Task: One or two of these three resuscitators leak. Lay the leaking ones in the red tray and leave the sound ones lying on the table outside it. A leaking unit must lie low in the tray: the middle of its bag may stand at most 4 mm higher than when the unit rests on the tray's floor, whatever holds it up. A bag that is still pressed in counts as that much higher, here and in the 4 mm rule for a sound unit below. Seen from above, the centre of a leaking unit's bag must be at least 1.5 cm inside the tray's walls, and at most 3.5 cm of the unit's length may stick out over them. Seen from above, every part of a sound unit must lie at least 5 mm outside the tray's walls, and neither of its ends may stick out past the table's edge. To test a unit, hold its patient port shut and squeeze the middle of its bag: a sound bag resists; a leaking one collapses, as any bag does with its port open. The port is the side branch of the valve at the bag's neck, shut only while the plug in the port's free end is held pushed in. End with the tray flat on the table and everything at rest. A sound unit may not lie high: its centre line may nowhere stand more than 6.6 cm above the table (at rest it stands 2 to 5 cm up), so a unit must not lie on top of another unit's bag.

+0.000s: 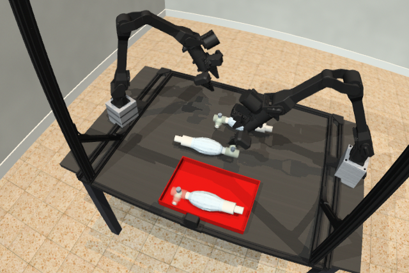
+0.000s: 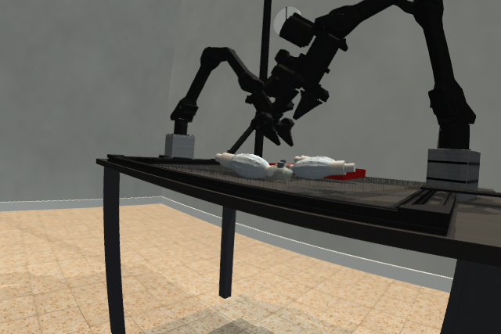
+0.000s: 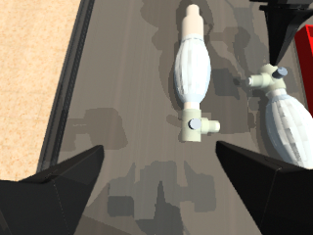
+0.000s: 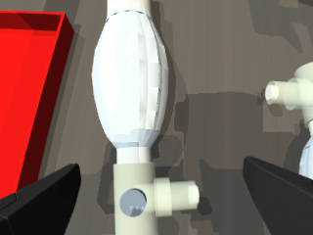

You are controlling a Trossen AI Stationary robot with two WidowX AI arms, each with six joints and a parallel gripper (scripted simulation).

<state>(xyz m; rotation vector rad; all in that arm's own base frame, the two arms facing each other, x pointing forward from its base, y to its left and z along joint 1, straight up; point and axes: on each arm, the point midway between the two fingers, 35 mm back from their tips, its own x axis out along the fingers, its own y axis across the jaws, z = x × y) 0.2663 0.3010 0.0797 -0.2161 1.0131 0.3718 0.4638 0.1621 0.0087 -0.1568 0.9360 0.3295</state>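
Observation:
Three white resuscitators are in view. One lies in the red tray [image 1: 211,191], its bag [image 1: 204,199] on the tray floor. A second [image 1: 206,145] lies on the table just behind the tray, its valve [image 4: 134,201] toward the right arm. The third [image 1: 221,120] lies farther back and is partly hidden by the right arm. My right gripper [image 1: 239,126] [image 4: 161,168] is open and empty, and hovers over the second unit's valve. My left gripper [image 1: 213,81] is open and empty, high over the table's back part [image 3: 158,147]. It looks down on the two units [image 3: 193,80] outside the tray.
The two units on the table lie side by side with their valves at opposite ends, a small gap between them [image 2: 246,165]. Black frame posts stand at the table's corners. The arm bases [image 1: 121,111] [image 1: 351,169] sit at the table's two sides.

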